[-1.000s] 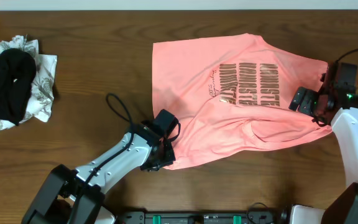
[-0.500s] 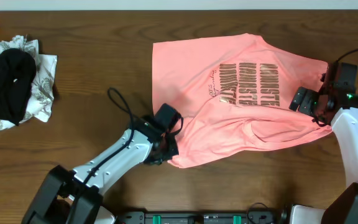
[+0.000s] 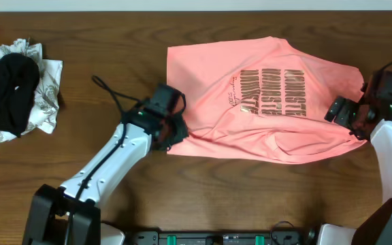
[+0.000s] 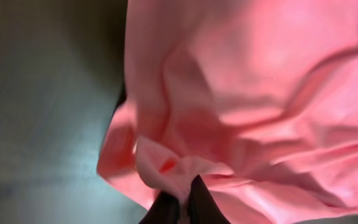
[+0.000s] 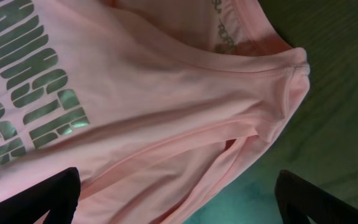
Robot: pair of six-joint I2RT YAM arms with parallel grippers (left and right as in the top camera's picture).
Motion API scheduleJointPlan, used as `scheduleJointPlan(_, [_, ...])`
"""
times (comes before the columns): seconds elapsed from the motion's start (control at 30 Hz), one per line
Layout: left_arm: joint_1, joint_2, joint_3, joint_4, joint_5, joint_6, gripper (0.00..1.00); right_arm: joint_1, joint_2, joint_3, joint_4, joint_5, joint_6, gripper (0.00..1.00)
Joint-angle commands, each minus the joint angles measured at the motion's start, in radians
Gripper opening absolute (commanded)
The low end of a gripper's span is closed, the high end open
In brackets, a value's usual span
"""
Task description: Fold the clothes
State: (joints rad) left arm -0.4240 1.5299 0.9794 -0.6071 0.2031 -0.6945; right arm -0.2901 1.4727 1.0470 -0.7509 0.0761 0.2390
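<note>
A salmon-pink T-shirt [image 3: 264, 95] of soft, thin jersey lies spread over the centre-right of the overhead frame on a dark wood-grain table [image 3: 114, 41]. Its upper part is mostly flat. Its lower edge is gathered into a long rumpled ridge running from lower left to the right side.

Rows of dark block lettering [image 3: 271, 92] sit sideways on the chest and look metallic grey-green in the right wrist view. A line of thin script runs beside them. I cannot read either with confidence. A small printed label [image 5: 222, 40] sits inside the ribbed neckline, its text too small to read.

The left gripper [image 4: 183, 208] is clamped on a bunched fold at the shirt's lower-left corner, its dark fingertips pressed together through the cloth. The right gripper [image 5: 179, 208] hangs over the neck and shoulder seam at the shirt's right edge, fingers spread wide and holding nothing.

Bare wood separates the shirt from a black garment [image 3: 9, 92] heaped on a crumpled white patterned cloth [image 3: 46, 102] at the far left.
</note>
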Motion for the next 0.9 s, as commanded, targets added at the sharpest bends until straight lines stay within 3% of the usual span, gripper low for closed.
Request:
scheduleJointPlan(0.0, [0.022,0.002,0.021,0.044,-0.012,0.029,0.06,-0.007,0.007,-0.003,-0.001,-0.013,0.015,0.98])
scheduleJointPlan(0.3, [0.023,0.002,0.021,0.221,-0.033,0.029,0.06,-0.007,0.007,-0.003,0.0,-0.012,0.007,0.98])
scheduleJointPlan(0.6, [0.023,0.015,0.021,0.242,-0.157,0.029,0.06,-0.007,0.007,-0.003,0.003,-0.012,0.007,0.98])
scheduleJointPlan(0.87, [0.021,0.087,0.019,0.321,-0.163,0.028,0.07,-0.007,0.007,-0.003,0.003,-0.012,0.007,0.98])
